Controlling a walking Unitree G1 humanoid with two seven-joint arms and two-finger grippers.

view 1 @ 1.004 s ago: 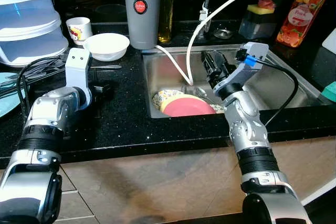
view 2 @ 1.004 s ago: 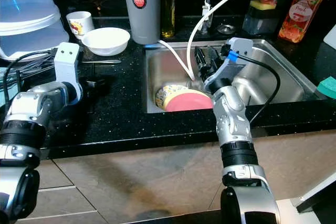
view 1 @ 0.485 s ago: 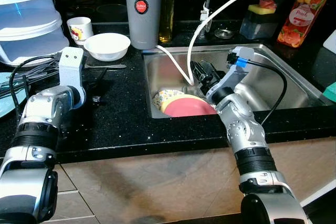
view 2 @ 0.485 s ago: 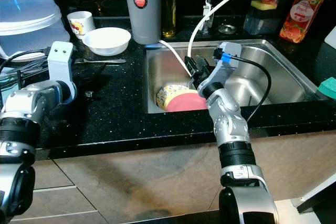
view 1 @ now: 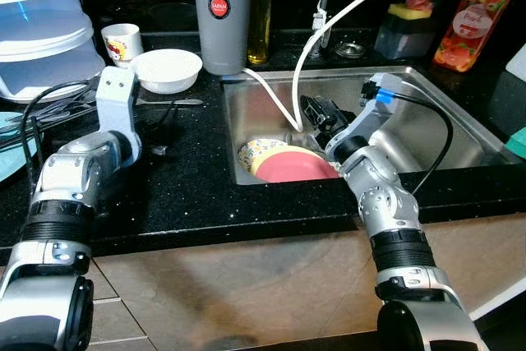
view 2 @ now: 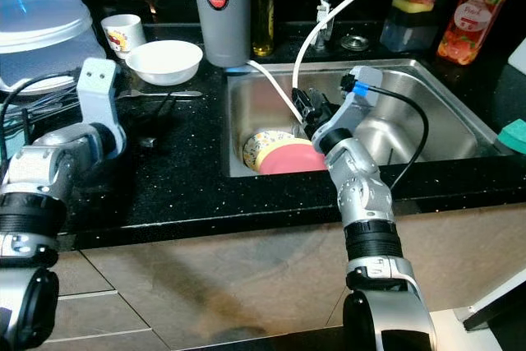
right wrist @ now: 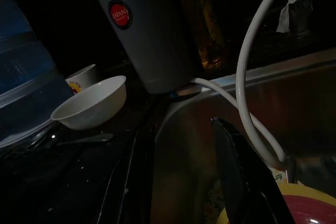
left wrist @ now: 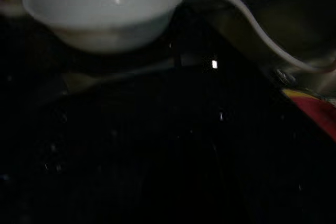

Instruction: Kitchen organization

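Red plate (view 1: 294,167), stacked in the sink (view 1: 427,133) at its left-front corner, is found just below the right gripper (view 1: 316,113), whose fingers are held parted and empty.

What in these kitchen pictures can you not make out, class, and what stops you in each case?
- Left gripper fingers: the left wrist view is too dark beyond the white bowl.
- Patterned plate: mostly covered by the red plate in the sink.
- Orange bottle label: print too small in the head views.
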